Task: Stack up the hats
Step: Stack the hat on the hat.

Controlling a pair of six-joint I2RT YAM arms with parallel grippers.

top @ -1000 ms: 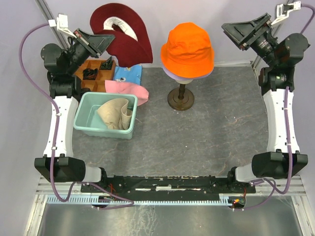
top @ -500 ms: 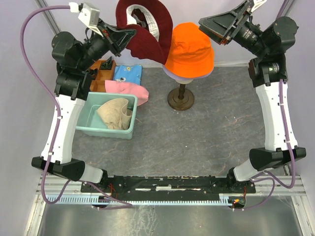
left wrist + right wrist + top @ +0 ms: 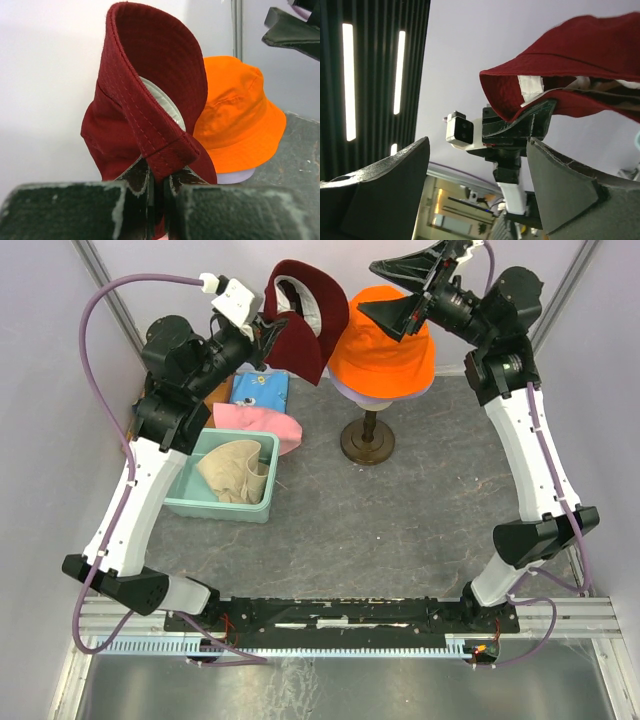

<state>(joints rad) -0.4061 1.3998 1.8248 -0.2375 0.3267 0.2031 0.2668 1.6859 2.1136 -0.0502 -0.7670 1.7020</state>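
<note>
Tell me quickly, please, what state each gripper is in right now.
Left gripper: closed on the dark red hat, at its brim.
Right gripper: open, holding nothing.

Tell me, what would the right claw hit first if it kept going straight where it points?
Probably the dark red hat pinched in the left gripper; the open right gripper faces it, though depth is hard to judge.

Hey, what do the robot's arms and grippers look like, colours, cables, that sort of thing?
The left arm and right arm have white shells with black joints, and a purple cable loops along each. The left gripper and right gripper have broad, dark, wedge-shaped fingers. A small white camera block sits on the left wrist.
</note>
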